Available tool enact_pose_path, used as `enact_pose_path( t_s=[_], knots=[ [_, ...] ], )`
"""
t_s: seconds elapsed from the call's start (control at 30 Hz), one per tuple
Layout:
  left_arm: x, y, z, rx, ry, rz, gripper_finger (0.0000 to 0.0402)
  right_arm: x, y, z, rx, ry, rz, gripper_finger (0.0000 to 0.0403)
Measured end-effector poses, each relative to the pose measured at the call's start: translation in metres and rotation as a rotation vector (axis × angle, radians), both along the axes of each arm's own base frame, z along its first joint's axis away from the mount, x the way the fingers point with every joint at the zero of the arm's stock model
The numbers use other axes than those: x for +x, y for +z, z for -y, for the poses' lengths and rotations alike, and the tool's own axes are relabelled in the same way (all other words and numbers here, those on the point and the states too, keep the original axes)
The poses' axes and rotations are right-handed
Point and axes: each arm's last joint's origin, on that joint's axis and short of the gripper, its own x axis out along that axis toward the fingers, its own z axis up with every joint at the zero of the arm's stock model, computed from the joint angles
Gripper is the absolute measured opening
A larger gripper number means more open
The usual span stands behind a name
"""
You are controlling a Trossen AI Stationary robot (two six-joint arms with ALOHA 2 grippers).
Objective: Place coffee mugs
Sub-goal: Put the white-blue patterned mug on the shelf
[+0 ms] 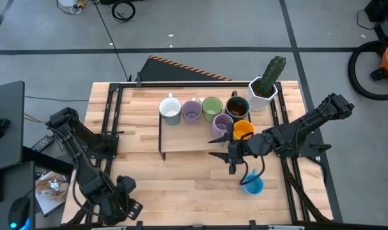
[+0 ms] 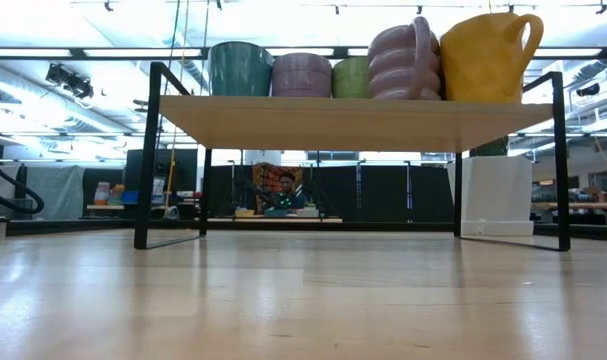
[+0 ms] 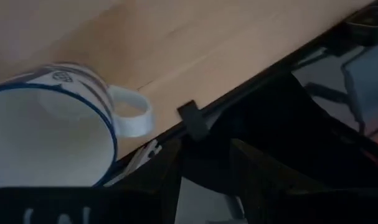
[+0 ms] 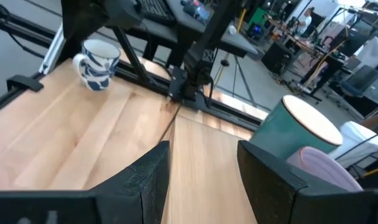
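The blue mug (image 1: pixel 252 184) stands upright on the worktop (image 1: pixel 168 185), just beside the right gripper (image 1: pixel 233 160) on its near-edge side. The right arm is by far the nearer. That gripper is open and holds nothing, and it hangs in front of the shelf (image 1: pixel 181 137).

1 white mug with blue markings (image 4: pixel 98 62) sits at the worktop's near left corner, close against the left gripper (image 1: pixel 126 206). That gripper is partly open.

The shelf carries 6 mugs: 4 in the back row and 2 in front, a lilac mug (image 1: pixel 222 124) and an orange mug (image 1: pixel 243 130). I judge a free spot lies left of the lilac one.
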Motion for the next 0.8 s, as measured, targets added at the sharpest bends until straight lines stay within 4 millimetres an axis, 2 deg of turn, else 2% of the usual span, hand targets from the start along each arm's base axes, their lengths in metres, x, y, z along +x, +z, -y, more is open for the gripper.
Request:
enact_pose_path(
  t_s=[0.23,0.5,0.8],
  knots=[
    [0.002,-0.013,0.003,0.038,0.080,-0.078,0.0142,0.002,-0.001,0.006,-0.013,-0.020,-0.014,0.0193],
    [-0.004,-0.014,0.006,-0.002,0.130,-0.169,0.0161,0.006,-0.001,0.016,0.013,0.005,-0.020,0.0193],
    [-0.010,-0.020,-0.002,0.107,0.167,-0.242,0.0162,0.008,-0.002,0.018,0.048,0.040,-0.026,0.0193]
  ],
)
